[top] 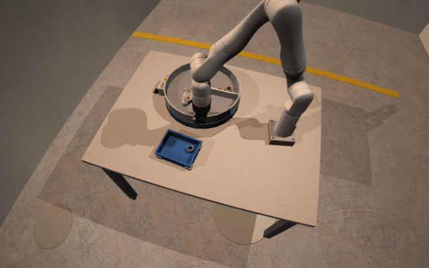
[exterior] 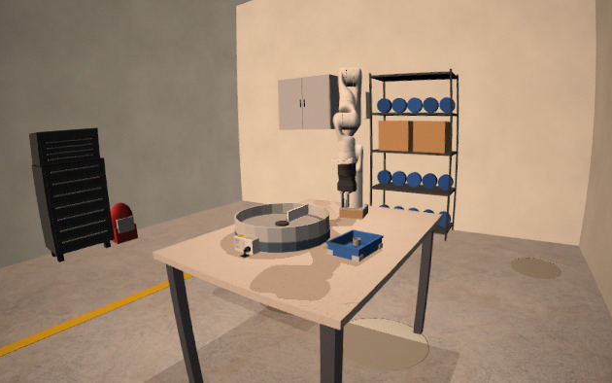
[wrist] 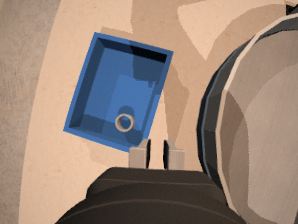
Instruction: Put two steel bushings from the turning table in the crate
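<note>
A grey steel bushing (top: 190, 152) (exterior: 357, 242) (wrist: 117, 123) stands upright in the blue crate (top: 173, 160) (exterior: 342, 250) (wrist: 84, 80), near one end. My gripper (exterior: 345, 199) (wrist: 157, 149) is partly open and empty, with bare table top showing between its fingers in the wrist view. It hangs high, beside the crate's edge in that view. The round turning table (top: 228, 115) (exterior: 282, 238) (wrist: 223, 125) has a high grey rim. A brownish bushing (top: 229, 88) lies near its divider, with smaller brownish pieces beside it. The arm hides part of its surface in the top view.
The divider wall (top: 225, 92) (exterior: 298, 213) crosses part of the turning table. A dark disc (exterior: 282, 223) lies near its middle. A small white box (exterior: 247, 244) stands against the turning table's outer side. The turning table's rim stands close beside the crate.
</note>
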{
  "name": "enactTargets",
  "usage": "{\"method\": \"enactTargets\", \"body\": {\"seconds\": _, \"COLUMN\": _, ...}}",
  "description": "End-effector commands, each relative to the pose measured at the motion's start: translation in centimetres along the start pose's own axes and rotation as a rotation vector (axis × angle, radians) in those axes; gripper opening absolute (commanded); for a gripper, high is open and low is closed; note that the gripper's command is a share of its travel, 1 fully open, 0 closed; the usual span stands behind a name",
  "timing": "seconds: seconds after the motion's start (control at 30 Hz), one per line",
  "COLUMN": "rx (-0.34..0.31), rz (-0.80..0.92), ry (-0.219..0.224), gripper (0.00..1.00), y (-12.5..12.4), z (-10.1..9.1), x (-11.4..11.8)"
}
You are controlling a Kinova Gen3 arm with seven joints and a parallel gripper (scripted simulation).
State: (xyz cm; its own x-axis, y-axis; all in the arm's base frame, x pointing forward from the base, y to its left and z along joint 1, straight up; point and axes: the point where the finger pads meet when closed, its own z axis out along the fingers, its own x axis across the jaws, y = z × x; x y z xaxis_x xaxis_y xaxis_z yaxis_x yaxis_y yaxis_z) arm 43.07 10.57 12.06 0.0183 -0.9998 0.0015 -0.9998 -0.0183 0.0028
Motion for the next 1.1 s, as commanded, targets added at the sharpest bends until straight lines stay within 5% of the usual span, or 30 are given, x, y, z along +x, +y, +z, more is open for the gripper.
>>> {"method": "enactTargets", "body": {"seconds": 0.0, "rx": 0.005, "rz": 0.001, "ry": -0.002, "gripper": 0.4, "y": -0.1, "z": -0.2, "x": 0.0}}
{"method": "enactTargets", "body": {"seconds": 0.1, "rx": 0.005, "rz": 0.001, "ry": -0.002, "gripper": 0.4, "y": -0.1, "z": -0.2, "x": 0.0}}
{"method": "enactTargets", "body": {"seconds": 0.27, "rx": 0.004, "rz": 0.113, "ry": -0.002, "gripper": 0.4, "y": 2.4, "z": 0.3, "x": 4.9}}
{"method": "enactTargets", "body": {"seconds": 0.67, "rx": 0.004, "rz": 0.113, "ry": -0.002, "gripper": 0.4, "y": 2.4, "z": 0.3, "x": 4.9}}
{"method": "enactTargets", "body": {"seconds": 0.83, "rx": 0.003, "rz": 0.225, "ry": -0.002, "gripper": 0.4, "y": 4.9, "z": 0.7, "x": 9.8}}
{"method": "enactTargets", "body": {"seconds": 1.07, "rx": 0.003, "rz": 0.225, "ry": -0.002, "gripper": 0.4, "y": 4.9, "z": 0.7, "x": 9.8}}
